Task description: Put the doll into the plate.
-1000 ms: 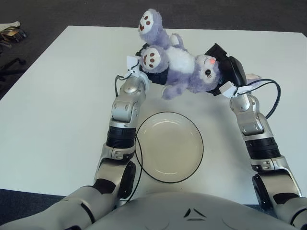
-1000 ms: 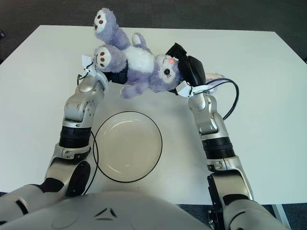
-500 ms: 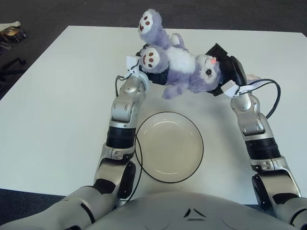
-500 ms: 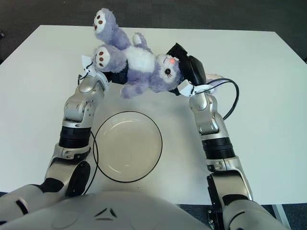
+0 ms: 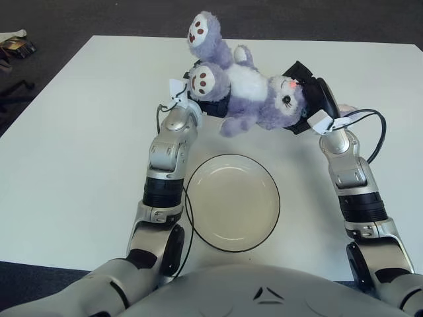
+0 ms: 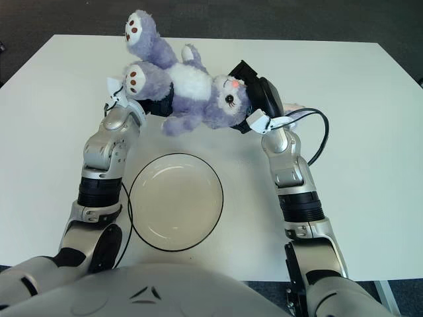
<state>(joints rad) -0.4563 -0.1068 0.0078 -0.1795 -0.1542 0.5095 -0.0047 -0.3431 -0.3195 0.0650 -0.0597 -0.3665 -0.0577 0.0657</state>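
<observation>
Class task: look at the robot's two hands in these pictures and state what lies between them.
The doll, a purple plush, lies between the left hand and the right hand, gripped from both sides, beyond the plate. Both eye views show it.

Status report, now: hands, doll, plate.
Left hand and right hand both shut on doll, held between them above table. Plate empty, nearer the body. Nothing in the way.

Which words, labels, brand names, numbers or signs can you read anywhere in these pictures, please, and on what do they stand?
None: no readable text shows in either view.
White tags at the left hand and the right hand: nothing legible on them.
Purple plush doll, held between both hands: only paw-pad marks and a stitched face, no lettering.
Plate and white table: unmarked.
</observation>
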